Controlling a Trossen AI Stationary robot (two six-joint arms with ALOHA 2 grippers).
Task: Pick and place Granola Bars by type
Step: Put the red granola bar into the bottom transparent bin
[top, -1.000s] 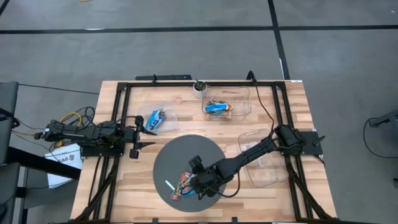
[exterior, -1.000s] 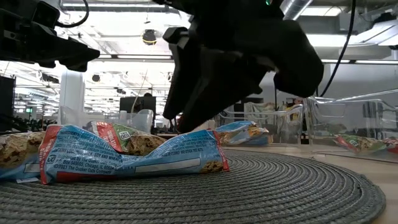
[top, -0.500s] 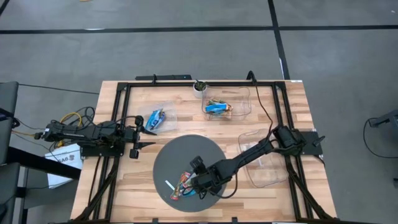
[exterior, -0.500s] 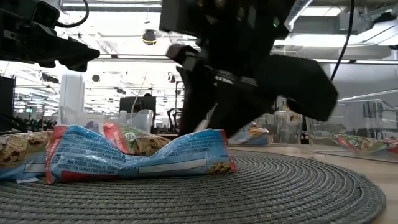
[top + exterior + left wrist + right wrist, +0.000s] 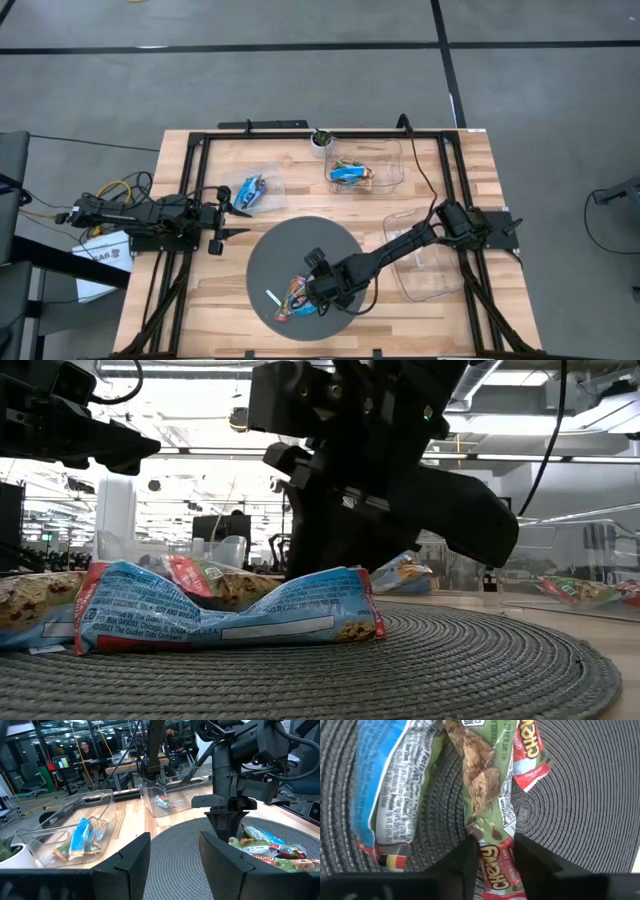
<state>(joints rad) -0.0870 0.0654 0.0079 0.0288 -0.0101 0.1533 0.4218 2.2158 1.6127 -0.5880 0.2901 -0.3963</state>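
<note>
Surface: wooden counter (image 5: pixel 470 160), round dark woven mat (image 5: pixel 290 250); office behind.
Bars: Chewy granola bar (image 5: pixel 487 785) on mat, lengthwise between fingers.
Right gripper (image 5: pixel 492 855): spread, straddling it.
Left gripper (image 5: pixel 232 219): spread, idle, left.

The wooden table (image 5: pixel 200 300) carries a round grey mat (image 5: pixel 290 250); three clear bins (image 5: pixel 390 165); a small pot (image 5: pixel 320 140).

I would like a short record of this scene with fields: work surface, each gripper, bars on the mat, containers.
work surface: round dark woven mat on wooden table
right gripper: low over the mat, fingers open astride a green-and-red granola bar
left gripper: waiting at the table's left side, open, empty
bars on the mat: small pile, including a blue-and-white bar
containers: three clear bins; back bin and left bin hold bars
</note>
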